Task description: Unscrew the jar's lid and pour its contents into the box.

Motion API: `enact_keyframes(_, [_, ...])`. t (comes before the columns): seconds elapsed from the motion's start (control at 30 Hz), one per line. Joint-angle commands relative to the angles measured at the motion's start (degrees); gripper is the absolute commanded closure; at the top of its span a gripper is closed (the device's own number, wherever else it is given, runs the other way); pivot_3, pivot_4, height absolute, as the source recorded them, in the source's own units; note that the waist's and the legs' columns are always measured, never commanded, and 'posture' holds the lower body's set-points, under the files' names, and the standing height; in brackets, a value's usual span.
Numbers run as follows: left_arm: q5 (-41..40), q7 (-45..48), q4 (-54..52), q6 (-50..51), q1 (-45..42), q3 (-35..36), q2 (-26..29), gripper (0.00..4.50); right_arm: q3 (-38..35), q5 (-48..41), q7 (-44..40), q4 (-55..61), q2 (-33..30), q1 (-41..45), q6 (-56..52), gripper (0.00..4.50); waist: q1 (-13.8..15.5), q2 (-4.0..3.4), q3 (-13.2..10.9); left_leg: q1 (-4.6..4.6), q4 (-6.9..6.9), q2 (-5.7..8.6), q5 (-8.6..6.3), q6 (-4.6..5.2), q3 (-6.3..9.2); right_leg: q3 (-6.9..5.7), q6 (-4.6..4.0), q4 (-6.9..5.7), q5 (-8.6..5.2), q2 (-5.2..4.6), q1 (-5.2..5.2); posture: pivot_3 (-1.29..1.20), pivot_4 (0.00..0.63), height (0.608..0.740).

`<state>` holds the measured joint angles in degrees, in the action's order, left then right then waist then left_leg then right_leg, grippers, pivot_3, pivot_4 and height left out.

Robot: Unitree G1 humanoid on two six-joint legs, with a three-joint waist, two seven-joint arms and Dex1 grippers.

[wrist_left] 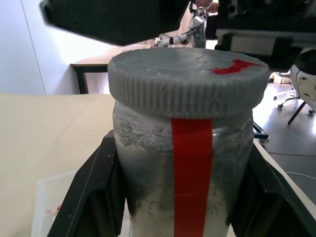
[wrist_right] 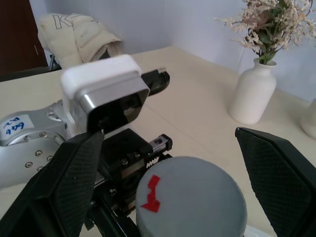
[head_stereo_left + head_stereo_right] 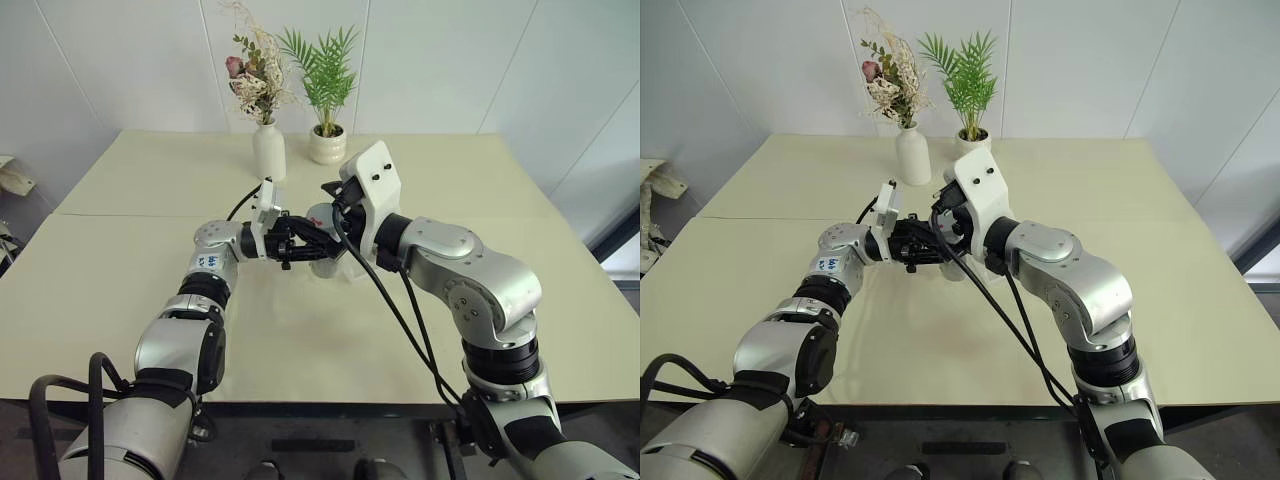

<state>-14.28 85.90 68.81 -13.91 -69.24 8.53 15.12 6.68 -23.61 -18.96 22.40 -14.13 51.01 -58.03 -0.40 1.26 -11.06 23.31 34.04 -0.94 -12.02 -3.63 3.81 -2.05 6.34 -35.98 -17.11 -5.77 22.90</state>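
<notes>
Pale beige table (image 3: 300,340) against a white wall carries a white flower vase (image 3: 268,150) and a white plant pot (image 3: 327,145) at its far side. Above the table's middle, the left gripper (image 1: 182,197) is clamped on the small clear jar with a red label strip (image 1: 190,173), held upright. Its ribbed grey screw lid with a red mark (image 2: 190,205) is still on, and the right gripper (image 2: 190,187) hovers over it with fingers spread wide to either side.

Matt grey ribbed lid (image 1: 185,81), clear jar (image 1: 182,168) (dusty inside), glazed white vase (image 2: 253,96)
</notes>
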Motion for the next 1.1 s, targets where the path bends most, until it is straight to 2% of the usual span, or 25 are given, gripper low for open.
enact_keyframes(0.03, [-0.2, 0.8, -0.3, 0.1, -1.6, 0.6, -0.2, 2.32, 0.4, 0.9, 0.1, 0.7, 0.0, -0.3, 1.9, 0.0, 0.0, 0.0, 0.0, 0.0, 0.0, 0.0, 0.0, 0.0, 0.0, 0.0, 0.0, 0.0, 0.0, 0.0, 0.0, 0.0, 0.15, 0.74])
enact_keyframes(1.1, [-0.4, 1.8, -1.2, 2.7, -1.3, 0.6, 0.6, 2.32, 1.7, 3.5, -1.0, 1.4, -0.5, -1.9, 4.8, 0.0, 0.0, 0.0, 0.0, 0.0, 0.0, 0.0, 0.0, 0.0, 0.0, 0.01, 0.0, 0.0, 0.0, 0.0, 0.01, 0.0, 0.15, 0.74])
